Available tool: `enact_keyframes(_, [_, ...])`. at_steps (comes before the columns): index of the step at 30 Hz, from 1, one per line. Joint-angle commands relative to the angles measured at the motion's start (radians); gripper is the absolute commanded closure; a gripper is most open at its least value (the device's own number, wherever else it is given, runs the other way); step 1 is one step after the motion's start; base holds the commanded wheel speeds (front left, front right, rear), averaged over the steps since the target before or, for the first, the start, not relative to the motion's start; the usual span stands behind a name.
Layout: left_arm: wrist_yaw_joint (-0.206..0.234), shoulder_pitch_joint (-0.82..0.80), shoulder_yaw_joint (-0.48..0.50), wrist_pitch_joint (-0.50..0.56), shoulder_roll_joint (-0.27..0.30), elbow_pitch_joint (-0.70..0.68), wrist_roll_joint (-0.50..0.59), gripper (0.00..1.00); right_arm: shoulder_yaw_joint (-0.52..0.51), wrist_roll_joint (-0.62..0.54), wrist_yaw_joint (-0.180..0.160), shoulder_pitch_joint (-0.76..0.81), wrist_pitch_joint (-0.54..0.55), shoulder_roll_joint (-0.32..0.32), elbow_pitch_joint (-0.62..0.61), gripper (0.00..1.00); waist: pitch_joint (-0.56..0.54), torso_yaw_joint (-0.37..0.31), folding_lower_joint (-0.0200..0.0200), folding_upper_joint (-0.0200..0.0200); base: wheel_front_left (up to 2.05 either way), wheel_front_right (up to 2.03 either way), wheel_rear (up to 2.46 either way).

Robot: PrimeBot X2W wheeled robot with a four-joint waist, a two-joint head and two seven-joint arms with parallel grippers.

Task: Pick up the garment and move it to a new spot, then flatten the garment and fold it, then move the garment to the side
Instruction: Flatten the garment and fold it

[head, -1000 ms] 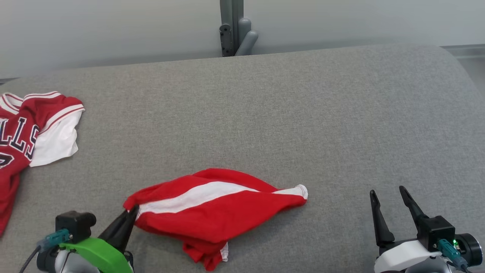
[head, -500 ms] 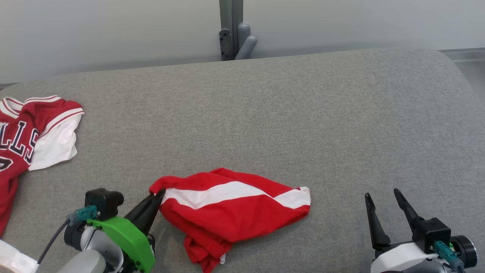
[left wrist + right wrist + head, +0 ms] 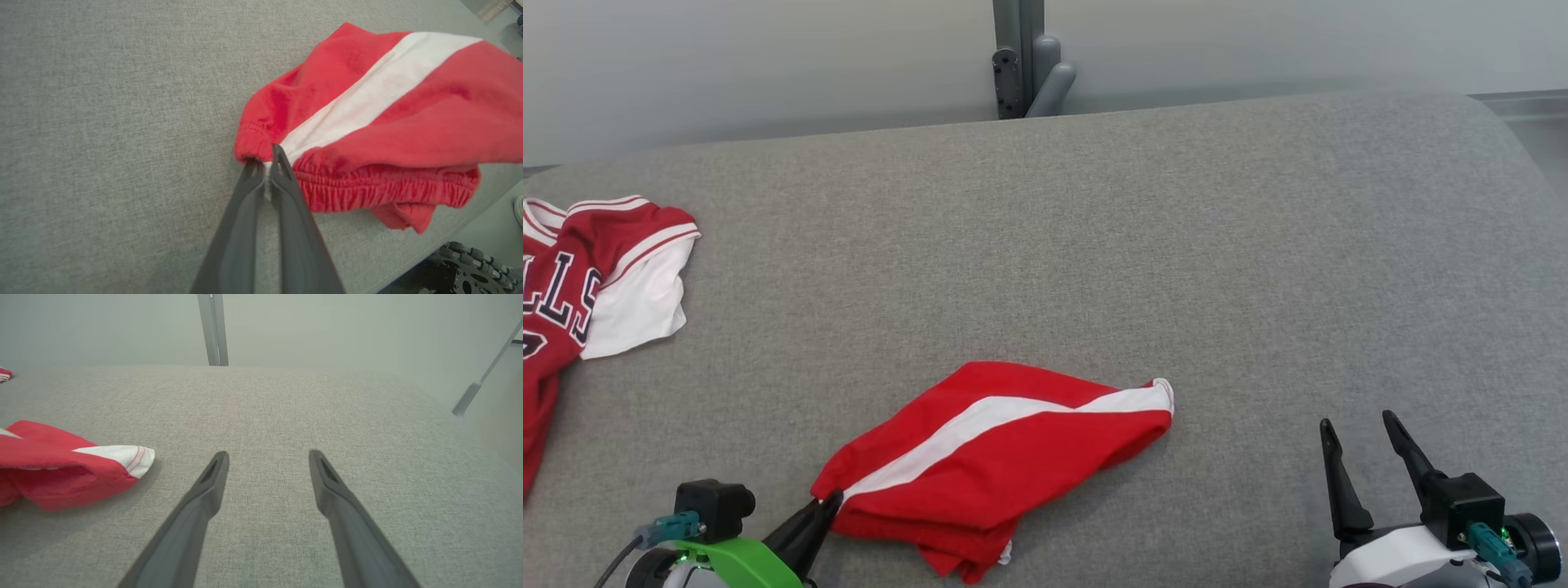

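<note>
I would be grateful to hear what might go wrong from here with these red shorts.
The left claw pinches only a bit of waistband on the red shorts, so it may slip when pulled. The right claw stands open, apart from the shorts; a one-sided pull may bunch them. They lie near the grey cushion edge and might slide off.

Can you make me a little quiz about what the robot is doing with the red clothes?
1. True or false: the right gripper is holding the red shorts.
2. Which part of the red shorts does the left gripper pinch? A: the elastic waistband. B: a leg hem. C: a pocket.
3. What lies at the far left of the grey padded surface in the head view?

Key: 1: false; it stands open, apart from the shorts. 2: A, where the white stripe meets the waistband. 3: a red and white jersey with dark letters.
</note>
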Motion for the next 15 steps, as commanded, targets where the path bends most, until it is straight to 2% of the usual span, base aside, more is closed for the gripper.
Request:
enact_keyframes(1, [-0.005,0.001,0.002,-0.004,0.002,-0.003,-0.003,0.8,0.0,0.003,-0.001,0.003,-0.001,-0.003,0.0,0.0,-0.001,0.008,0.0,0.0,0.0,0.0,0.0])
enact_keyframes(2, [-0.005,-0.001,0.003,-0.012,-0.001,-0.004,-0.005,0.63,0.0,0.001,-0.001,0.0,-0.001,-0.003,0.001,0.0,-0.001,0.014,0.0,0.0,0.0,0.0,0.0])
enact_keyframes(3, [-0.006,-0.002,0.006,-0.019,-0.003,-0.003,-0.007,0.21,0.001,0.0,-0.001,-0.004,-0.001,-0.003,0.002,0.0,-0.002,0.017,0.0,0.0,0.0,0.0,0.0])
enact_keyframes(4, [-0.006,-0.002,0.007,-0.023,-0.006,-0.001,-0.01,0.0,0.003,-0.001,-0.001,-0.006,-0.001,-0.003,0.003,0.0,-0.003,0.021,0.0,0.0,0.0,0.0,0.0])
enact_keyframes(9, [0.007,0.025,0.025,-0.06,-0.018,-0.01,-0.03,0.0,0.007,-0.009,-0.001,-0.007,-0.001,-0.003,0.002,0.0,-0.017,0.03,0.0,0.0,0.0,0.0,0.0])
enact_keyframes(12, [0.043,0.064,0.061,-0.097,-0.017,-0.034,-0.042,0.0,0.005,-0.013,-0.001,-0.005,-0.001,-0.003,-0.005,0.0,-0.026,0.026,0.0,0.0,0.0,0.0,0.0])
enact_keyframes(15, [0.091,0.113,0.111,-0.126,-0.013,-0.08,-0.01,0.0,-0.003,-0.019,-0.001,0.001,-0.001,-0.003,-0.014,0.0,-0.03,0.025,0.0,0.0,0.0,0.0,0.0])
